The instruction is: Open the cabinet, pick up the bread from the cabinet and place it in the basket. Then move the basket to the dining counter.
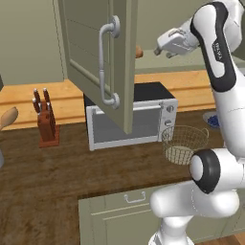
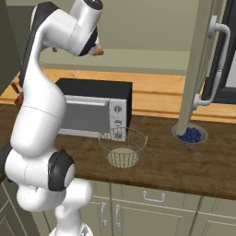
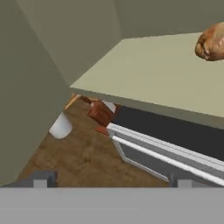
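Observation:
The cabinet door stands swung open, its curved silver handle facing me. The bread, a small tan-brown roll, lies on the pale cabinet shelf, at the upper right of the hand view. It peeks out past the door's edge and beside my arm. My gripper hovers at shelf height just right of the bread, open and holding nothing, with the fingertips far apart. The wire basket sits empty on the dark wood worktop before the toaster oven. The dining counter is out of view.
A black and silver toaster oven stands under the cabinet. A knife block is at its left, a bowl of blue berries at its right below the open door. Sage drawers line the worktop's front.

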You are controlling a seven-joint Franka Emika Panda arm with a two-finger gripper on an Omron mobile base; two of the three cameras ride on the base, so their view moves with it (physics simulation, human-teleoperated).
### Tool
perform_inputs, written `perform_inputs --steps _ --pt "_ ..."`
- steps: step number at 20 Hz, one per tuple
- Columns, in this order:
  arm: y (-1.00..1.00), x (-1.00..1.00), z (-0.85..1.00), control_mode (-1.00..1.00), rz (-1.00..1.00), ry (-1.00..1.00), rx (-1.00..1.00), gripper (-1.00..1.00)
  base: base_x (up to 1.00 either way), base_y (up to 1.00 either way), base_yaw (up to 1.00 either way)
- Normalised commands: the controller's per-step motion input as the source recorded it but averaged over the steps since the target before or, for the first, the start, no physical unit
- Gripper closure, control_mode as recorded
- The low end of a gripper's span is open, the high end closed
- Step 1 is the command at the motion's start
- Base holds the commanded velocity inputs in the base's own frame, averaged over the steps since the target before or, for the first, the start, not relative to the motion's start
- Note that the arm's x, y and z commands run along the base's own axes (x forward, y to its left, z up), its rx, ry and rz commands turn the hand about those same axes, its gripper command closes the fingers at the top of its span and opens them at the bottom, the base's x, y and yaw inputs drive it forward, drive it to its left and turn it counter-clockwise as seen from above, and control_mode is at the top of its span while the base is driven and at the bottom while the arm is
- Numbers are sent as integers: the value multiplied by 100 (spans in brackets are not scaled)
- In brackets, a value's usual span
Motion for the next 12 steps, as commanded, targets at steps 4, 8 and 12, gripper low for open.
perform_inputs --steps 4,8,12 --pt "0 86 -14 -100 -11 -17 -19 -100 0 0 0" --pt "0 86 -28 -100 -17 -8 -16 -100 0 0 0" --pt "0 87 -15 -100 -30 0 -10 -100 0 0 0"
